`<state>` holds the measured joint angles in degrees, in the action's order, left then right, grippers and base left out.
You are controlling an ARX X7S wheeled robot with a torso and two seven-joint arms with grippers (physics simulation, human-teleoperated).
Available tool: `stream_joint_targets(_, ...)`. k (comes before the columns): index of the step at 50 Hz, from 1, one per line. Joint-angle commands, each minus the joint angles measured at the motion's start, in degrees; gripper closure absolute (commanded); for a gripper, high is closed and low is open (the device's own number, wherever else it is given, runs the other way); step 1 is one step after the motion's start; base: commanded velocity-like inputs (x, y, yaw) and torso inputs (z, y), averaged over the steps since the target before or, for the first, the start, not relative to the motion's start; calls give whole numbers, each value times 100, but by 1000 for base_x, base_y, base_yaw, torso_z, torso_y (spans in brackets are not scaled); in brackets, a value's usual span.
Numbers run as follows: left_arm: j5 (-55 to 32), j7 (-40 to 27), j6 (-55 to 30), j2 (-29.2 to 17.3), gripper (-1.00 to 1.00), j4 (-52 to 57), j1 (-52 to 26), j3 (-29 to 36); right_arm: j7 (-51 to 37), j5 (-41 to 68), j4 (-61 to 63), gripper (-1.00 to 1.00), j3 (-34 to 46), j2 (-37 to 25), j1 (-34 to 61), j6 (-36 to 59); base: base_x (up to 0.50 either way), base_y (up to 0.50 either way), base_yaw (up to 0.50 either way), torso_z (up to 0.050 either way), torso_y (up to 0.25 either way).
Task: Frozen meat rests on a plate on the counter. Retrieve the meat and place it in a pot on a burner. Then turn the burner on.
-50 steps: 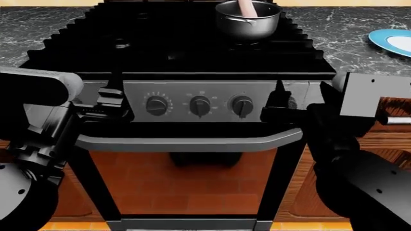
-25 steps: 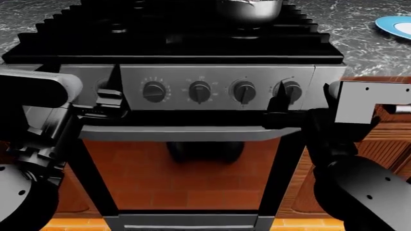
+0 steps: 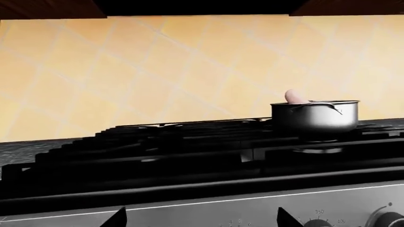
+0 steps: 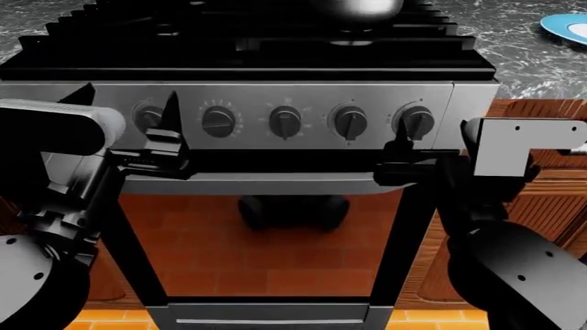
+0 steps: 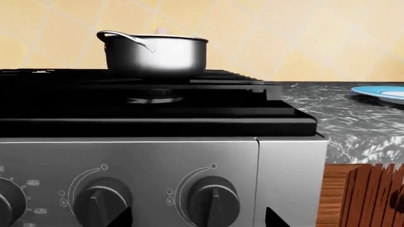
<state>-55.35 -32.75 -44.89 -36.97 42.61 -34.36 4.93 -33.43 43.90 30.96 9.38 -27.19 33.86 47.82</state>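
While the head camera looks down at the stove front, most of the pot (image 4: 356, 7) is chopped off by the top edge, so only its shiny underside shows there. Wrist cams help: the pot sits on the far right burner (image 5: 154, 98), and the frozen meat (image 3: 295, 97) is inside it, just a pink tip poking above the rim. From the right wrist view the meat is barely a sliver behind the rim.

Over on the right, the plate (image 4: 565, 27) lies on the counter (image 4: 523, 58), cut off by the frame edge, with nothing on the part you can see.

Both arms hang in front of the control panel. The left gripper (image 4: 128, 106) has its fingers spread, hovering at the leftmost knob (image 4: 148, 117), which it half hides. The right gripper (image 4: 401, 148) is just below the rightmost knob (image 4: 414, 122); in its wrist cam two finger tips (image 5: 120, 218) show spread apart under that knob, not pinching it. Can't tell if anything is actually touching. Knob markings are too small to read in the head view, but some can be read in the right wrist view.
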Motion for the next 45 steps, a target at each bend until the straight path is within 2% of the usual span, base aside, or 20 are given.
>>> stream_joint_targets(1, -25, 40, 30, 58, -100, -104, 22, 55, 88, -66, -180, -100, 56, 23, 38, -109, 0, 0, 0, 0, 0)
stream_joint_targets(12, 426, 347, 297, 143, -100, -487, 79, 299, 320, -268, -669, -100, 105, 71, -17, -465, 0, 0, 0, 0, 0)
stream_joint_targets(34, 311, 107, 124, 86, -100, -244, 116, 330, 680, -314, -1468, -100, 210, 255, 176, -730, 0, 0, 0, 0, 0)
stream_joint_targets(45, 762, 552, 540, 169, -100, -754, 127, 528, 763, -492, -1668, -100, 300, 272, 269, -916, 0, 0, 0, 0, 0)
